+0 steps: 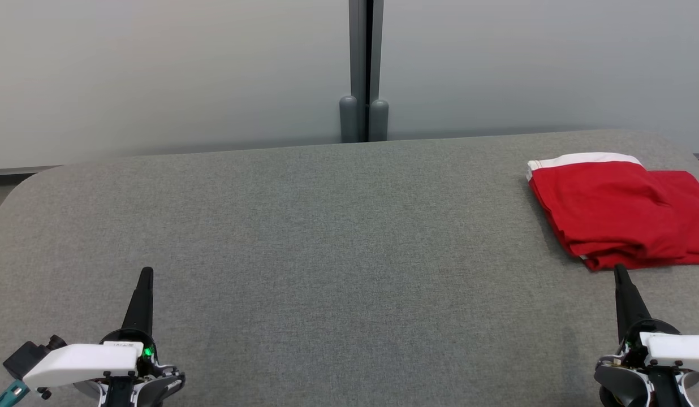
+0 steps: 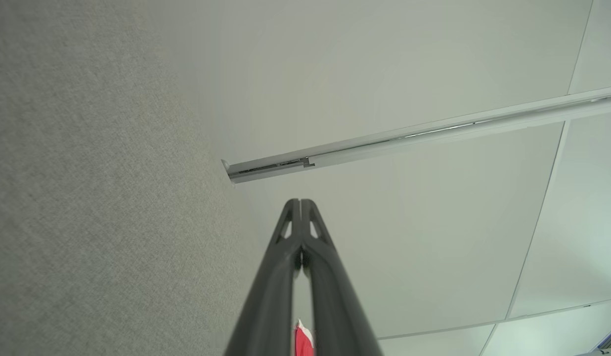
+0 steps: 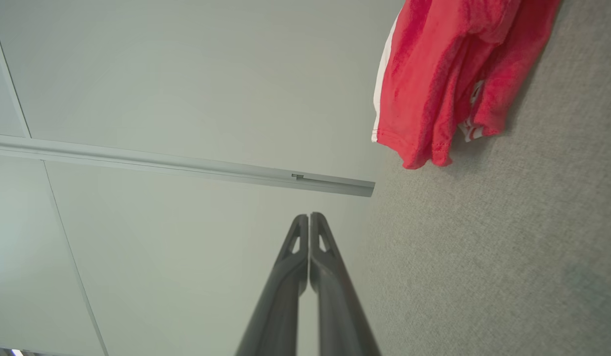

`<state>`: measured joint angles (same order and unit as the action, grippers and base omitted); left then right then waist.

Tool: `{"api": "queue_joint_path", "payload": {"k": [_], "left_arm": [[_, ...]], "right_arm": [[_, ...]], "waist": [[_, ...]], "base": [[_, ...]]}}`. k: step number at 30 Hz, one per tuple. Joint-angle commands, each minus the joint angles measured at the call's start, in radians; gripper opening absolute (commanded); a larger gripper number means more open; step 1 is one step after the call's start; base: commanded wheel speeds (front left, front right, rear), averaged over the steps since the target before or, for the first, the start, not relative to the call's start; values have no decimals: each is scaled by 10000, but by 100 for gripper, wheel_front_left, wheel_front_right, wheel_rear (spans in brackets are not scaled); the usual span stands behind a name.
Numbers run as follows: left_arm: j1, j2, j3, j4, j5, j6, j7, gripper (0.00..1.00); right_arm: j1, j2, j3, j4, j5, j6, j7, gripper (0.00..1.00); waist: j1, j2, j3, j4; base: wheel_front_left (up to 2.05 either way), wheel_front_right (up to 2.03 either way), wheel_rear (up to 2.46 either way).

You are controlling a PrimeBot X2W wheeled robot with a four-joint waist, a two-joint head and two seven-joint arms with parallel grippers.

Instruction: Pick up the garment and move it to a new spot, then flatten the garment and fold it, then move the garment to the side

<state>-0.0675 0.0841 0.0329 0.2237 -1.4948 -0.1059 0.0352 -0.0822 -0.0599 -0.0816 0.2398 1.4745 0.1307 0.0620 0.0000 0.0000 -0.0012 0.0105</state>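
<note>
A red garment (image 1: 615, 212) with a white band lies folded at the far right of the grey table (image 1: 327, 237); its right edge runs out of the head view. The right wrist view has the garment (image 3: 449, 74) at its upper right. My right gripper (image 1: 620, 271) is shut and empty, its tip just in front of the garment's near edge, apart from it. The right gripper (image 3: 309, 217) shows its two fingers pressed together. My left gripper (image 1: 146, 273) sits at the lower left, far from the garment, and the left gripper (image 2: 300, 203) is shut on nothing.
A pale wall stands behind the table, with a grey vertical post (image 1: 363, 73) at the middle of the far edge. The table's corners are rounded. Broad bare felt lies between the two grippers.
</note>
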Motion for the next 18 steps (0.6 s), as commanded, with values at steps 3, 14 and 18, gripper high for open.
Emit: {"api": "queue_joint_path", "payload": {"k": [3,14,18], "left_arm": [[-256,41,127,24,-405,-113,110,0],[-389,16,310,145,-1186,-231,355,0],[-461,6,373,191,-1483,-274,432,0]], "right_arm": [[-157,-57,-48,-19,392,1,122,0],[-242,-44,-154,21,1173,0,334,0],[-278,-37,-188,37,1447,0,404,0]], "waist": [[0,0,8,-18],[0,0,31,-74],[0,0,40,-95]], "base": [[0,0,0],[0,0,0],[0,0,0]]}}
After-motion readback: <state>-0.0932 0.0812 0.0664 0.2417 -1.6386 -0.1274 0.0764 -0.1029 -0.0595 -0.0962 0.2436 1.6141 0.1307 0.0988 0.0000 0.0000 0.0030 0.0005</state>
